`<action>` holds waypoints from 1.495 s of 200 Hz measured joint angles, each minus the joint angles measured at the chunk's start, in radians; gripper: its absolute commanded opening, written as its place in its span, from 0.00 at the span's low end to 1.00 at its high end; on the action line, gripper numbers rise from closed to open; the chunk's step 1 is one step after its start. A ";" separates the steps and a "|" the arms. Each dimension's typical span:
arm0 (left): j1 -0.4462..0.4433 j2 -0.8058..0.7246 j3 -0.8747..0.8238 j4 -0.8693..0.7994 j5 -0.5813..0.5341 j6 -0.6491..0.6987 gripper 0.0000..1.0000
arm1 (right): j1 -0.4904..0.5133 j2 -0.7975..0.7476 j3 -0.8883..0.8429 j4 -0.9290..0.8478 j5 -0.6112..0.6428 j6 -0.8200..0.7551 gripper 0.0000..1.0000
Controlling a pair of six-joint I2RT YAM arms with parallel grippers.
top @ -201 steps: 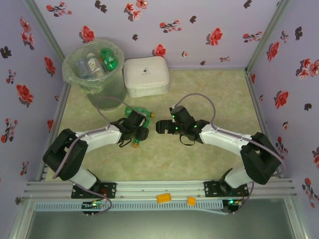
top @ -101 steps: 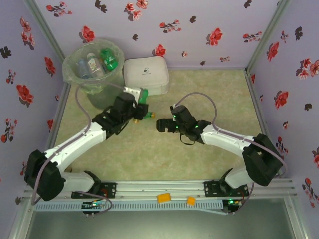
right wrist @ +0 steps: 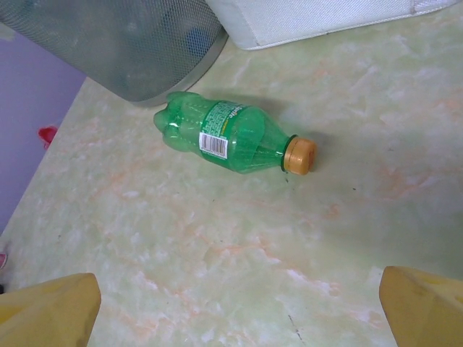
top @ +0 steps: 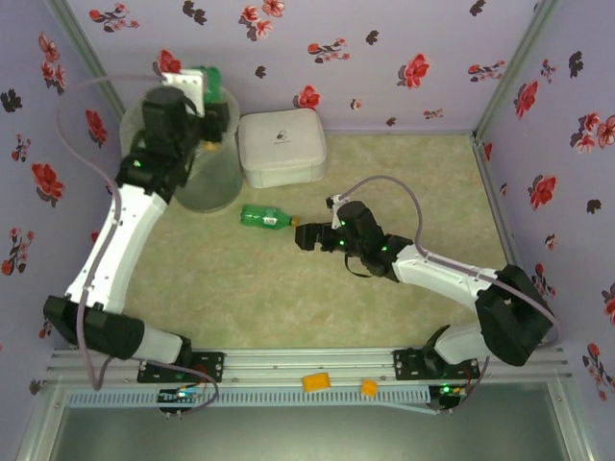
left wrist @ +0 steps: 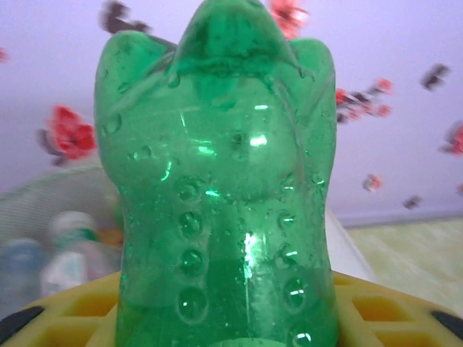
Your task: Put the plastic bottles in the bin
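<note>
My left gripper (top: 206, 100) is raised above the bin (top: 213, 178), shut on a green plastic bottle (top: 207, 77). In the left wrist view that bottle (left wrist: 217, 181) stands between my yellow fingers (left wrist: 394, 311), and the bin (left wrist: 43, 217) lies below at the left with clear bottles (left wrist: 69, 246) inside. A second green bottle (top: 263, 218) with an orange cap lies on its side on the table. My right gripper (top: 306, 240) stands open just right of its cap. In the right wrist view this bottle (right wrist: 224, 137) lies ahead of my spread fingertips (right wrist: 51, 311), well apart from them.
A white rounded box (top: 281, 146) stands right beside the bin at the back. Flowered walls close in the table at the back and on both sides. Two small orange pieces (top: 315, 381) lie on the front rail.
My left arm has lifted the green bottle from the middle of the table up and back to above the bin. The right gripper has edged slightly left, still open.
</note>
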 measured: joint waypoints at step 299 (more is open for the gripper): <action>0.304 0.515 0.673 -0.565 0.054 0.093 0.91 | 0.000 -0.082 -0.120 0.010 0.035 0.010 1.00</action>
